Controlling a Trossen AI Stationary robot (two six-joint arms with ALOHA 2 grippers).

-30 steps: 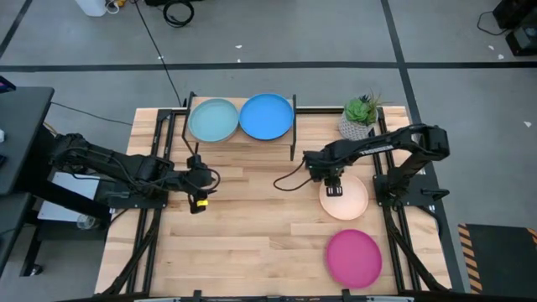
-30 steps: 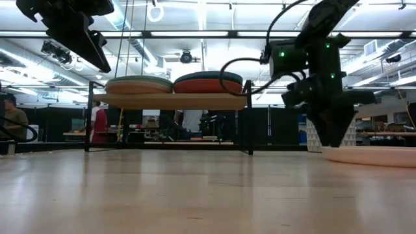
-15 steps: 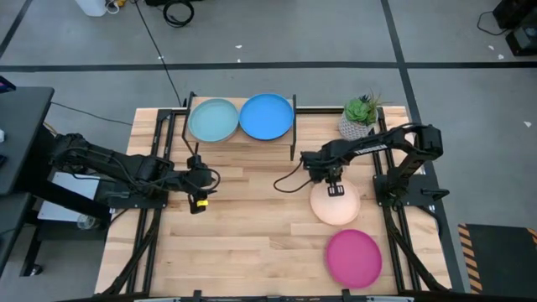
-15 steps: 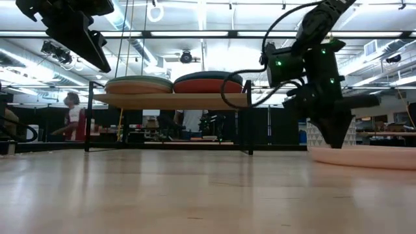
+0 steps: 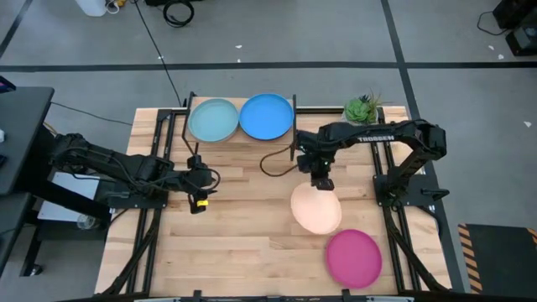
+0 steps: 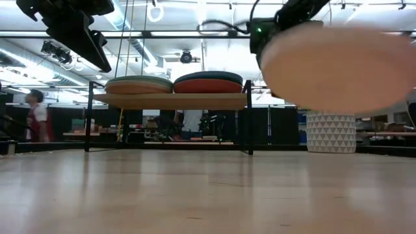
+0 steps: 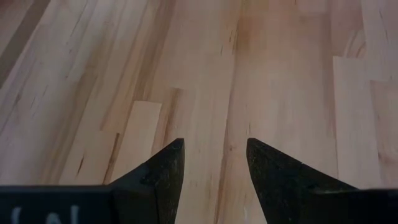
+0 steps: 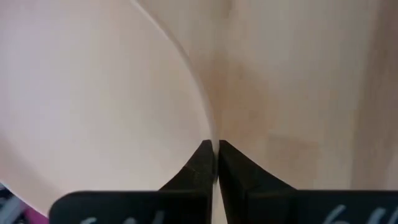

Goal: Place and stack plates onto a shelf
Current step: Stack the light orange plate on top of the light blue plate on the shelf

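Above the bench's (image 5: 243,243) right half, we see the right gripper (image 5: 320,181) pinching the cream plate's (image 5: 315,210) rim aloft; the left gripper (image 5: 198,179) hangs open near the shelf (image 5: 240,141).

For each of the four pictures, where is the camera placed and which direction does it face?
High: above, facing down; both arms, shelf.
Low: table height, facing level; cream plate lifted.
Left wrist: on the left arm, facing bare tabletop past its open tool.
Right wrist: right tool pinching the plate's rim.
Shared: high and low both show the shelf's stacked plates.
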